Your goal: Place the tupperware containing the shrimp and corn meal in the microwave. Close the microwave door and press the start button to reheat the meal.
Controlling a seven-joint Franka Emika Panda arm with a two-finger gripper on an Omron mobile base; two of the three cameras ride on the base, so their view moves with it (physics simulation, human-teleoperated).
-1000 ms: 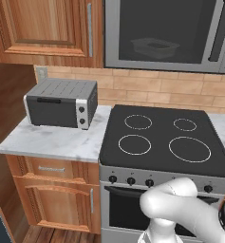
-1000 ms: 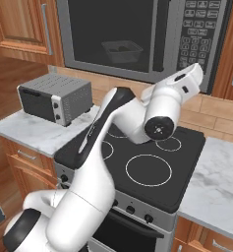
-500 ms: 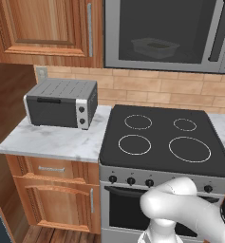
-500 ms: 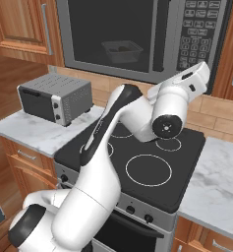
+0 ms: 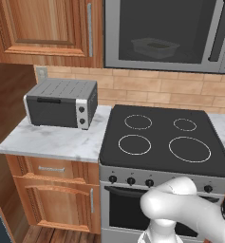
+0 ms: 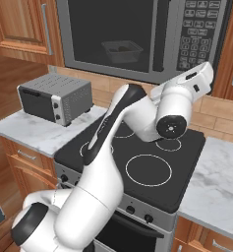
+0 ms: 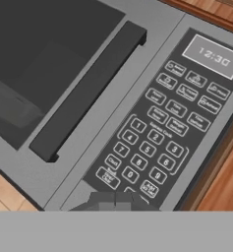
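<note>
Now the tub sits inside the microwave behind the closed door. The hand is clenched and empty, at 6 o'clock of the keypad. The keys are stiff and flat; press one squarely with a fingertip. The tub looks light, rigid and slippery; grip its rim. The display reads 12:30; the number keys are legible.

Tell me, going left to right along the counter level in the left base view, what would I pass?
Marble counter → toaster oven → black stovetop with four rings.
</note>
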